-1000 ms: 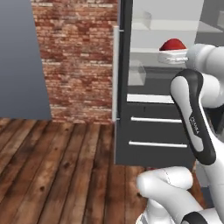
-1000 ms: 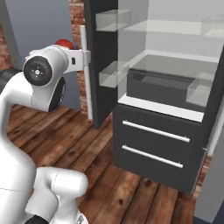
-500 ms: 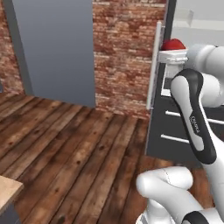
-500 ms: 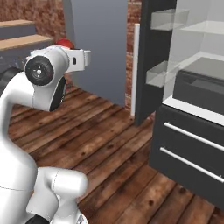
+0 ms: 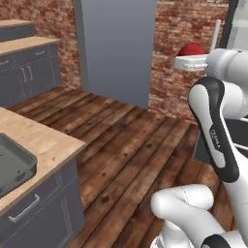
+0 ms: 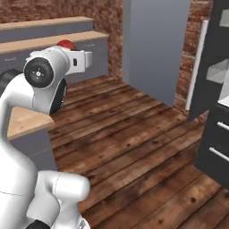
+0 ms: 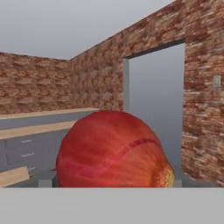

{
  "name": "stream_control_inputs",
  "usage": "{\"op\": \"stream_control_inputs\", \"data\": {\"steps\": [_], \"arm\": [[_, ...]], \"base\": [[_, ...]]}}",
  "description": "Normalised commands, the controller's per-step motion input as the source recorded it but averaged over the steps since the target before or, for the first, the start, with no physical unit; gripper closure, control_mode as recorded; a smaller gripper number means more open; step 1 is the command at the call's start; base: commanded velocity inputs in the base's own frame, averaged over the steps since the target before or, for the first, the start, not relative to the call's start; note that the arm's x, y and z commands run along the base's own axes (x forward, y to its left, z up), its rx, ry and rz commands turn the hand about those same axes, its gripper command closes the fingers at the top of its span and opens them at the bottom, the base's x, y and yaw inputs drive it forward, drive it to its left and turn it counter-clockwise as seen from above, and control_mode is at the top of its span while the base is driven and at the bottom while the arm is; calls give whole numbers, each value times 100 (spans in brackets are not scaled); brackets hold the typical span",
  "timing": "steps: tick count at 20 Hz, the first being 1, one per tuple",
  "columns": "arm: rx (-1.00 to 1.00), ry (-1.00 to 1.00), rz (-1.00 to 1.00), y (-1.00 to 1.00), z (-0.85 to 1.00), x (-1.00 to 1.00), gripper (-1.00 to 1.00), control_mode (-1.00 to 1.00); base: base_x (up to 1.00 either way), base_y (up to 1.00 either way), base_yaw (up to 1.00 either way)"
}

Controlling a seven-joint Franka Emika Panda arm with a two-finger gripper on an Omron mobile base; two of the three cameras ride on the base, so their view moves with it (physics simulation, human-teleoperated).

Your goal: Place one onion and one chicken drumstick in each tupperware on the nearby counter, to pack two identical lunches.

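A bright red onion (image 5: 192,48) sits high in my gripper (image 5: 192,58), which is shut on it at about chest height over the wooden floor. The same onion (image 7: 111,151) is large and close in the hand view and hides the fingertips; it also peeks above the white hand (image 6: 66,43) in the right base view. One grey tupperware (image 5: 13,167) lies on the light wood counter (image 5: 46,140) at the lower left, well away from the gripper. The counter's corner (image 6: 24,120) sits behind the arm. No chicken drumstick is in sight.
A tall grey door panel (image 5: 118,48) stands ahead against the brick wall. A longer counter with grey cabinets (image 5: 26,53) runs along the wall on the left. Dark fridge drawers (image 6: 218,143) are at the right. Open wooden floor (image 5: 131,145) lies between them.
The whole picture has swung from the open fridge to the door and the counter, so the base has turned. The onion stays in the gripper and the arm holds its pose.
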Motion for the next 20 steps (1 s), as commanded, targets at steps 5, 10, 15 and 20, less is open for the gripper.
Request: {"op": "stream_control_inputs", "data": {"steps": [5, 10, 15, 20], "arm": [[0, 0, 0, 0, 0, 0, 100, 100], [0, 0, 0, 0, 0, 0, 100, 100], [0, 0, 0, 0, 0, 0, 100, 100], [0, 0, 0, 0, 0, 0, 100, 100]], "base": [[-22, 56, 56], [0, 64, 61], [7, 44, 57], [18, 18, 50]]}}
